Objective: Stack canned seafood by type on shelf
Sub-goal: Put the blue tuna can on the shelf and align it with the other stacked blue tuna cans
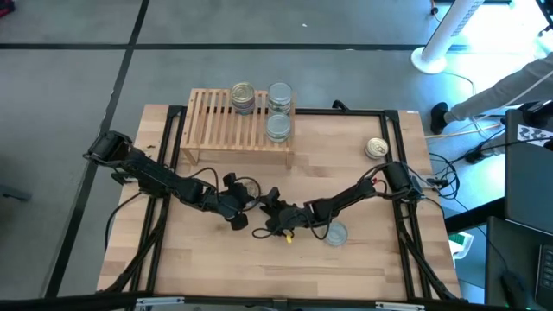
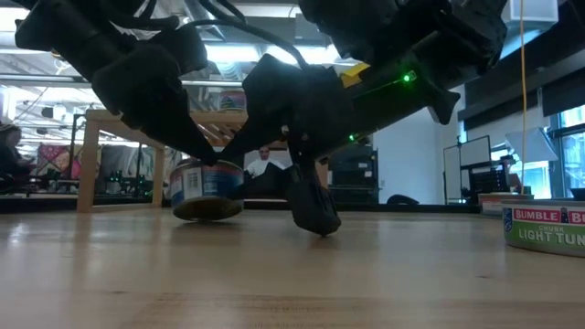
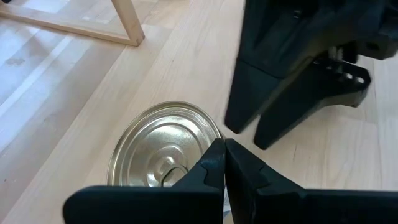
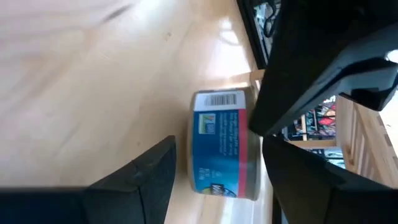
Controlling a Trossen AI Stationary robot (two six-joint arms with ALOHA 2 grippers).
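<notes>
Gold-lidded, blue-labelled tin (image 3: 163, 154) lies between both arms' fingers.

Gold-lidded tins (image 1: 244, 98) and silver-lidded tins (image 1: 278, 111) stood stacked on the slatted shelf (image 1: 207, 121). A blue-labelled gold-lidded tin (image 3: 163, 149) sat mid-tabletop; a silver tin (image 1: 335, 233) and another gold tin (image 1: 376, 149) lay apart.

There were 2 dark robot arms, 1 low light-wood slatted shelf (image 1: 238, 121), and 6 small flat round metal tins showing: 3 gold-lidded (image 1: 243, 91), 3 silver-lidded (image 1: 278, 127).
</notes>
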